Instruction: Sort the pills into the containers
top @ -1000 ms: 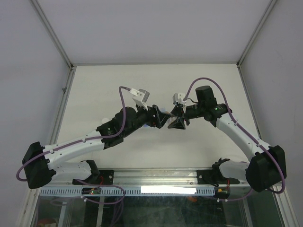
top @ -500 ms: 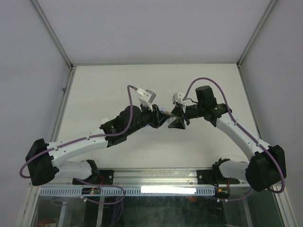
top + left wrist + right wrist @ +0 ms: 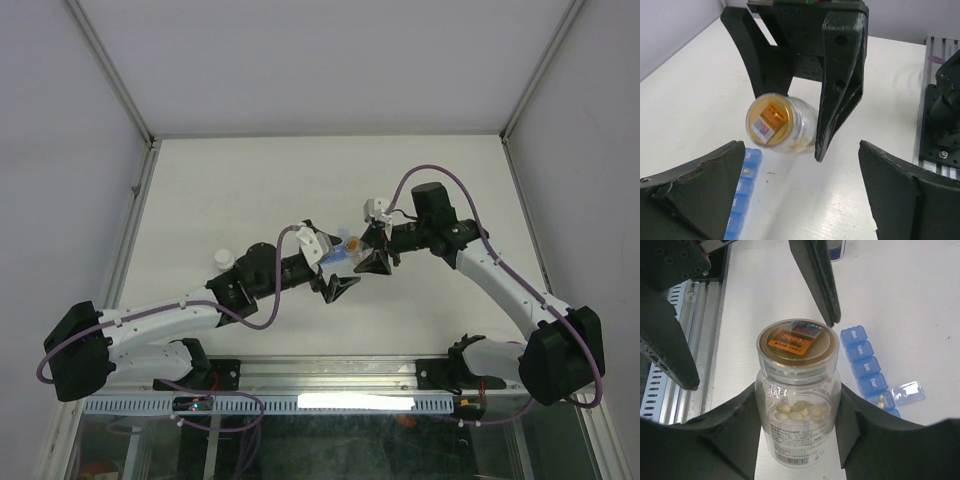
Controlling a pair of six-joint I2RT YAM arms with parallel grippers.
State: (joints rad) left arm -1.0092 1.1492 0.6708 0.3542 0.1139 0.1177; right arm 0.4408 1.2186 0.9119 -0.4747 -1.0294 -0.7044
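Matte black fingers (image 3: 725, 440) of the right gripper (image 3: 797, 392) clamped on a clear round gold-topped bottle (image 3: 799, 440), tan oval pills (image 3: 800, 412) inside, left gripper (image 3: 801, 165) spread wide, empty, translucent blue containers (image 3: 864, 366) flat on the white table (image 3: 940, 300) just beside the right fingers, one lid (image 3: 908, 392) open.
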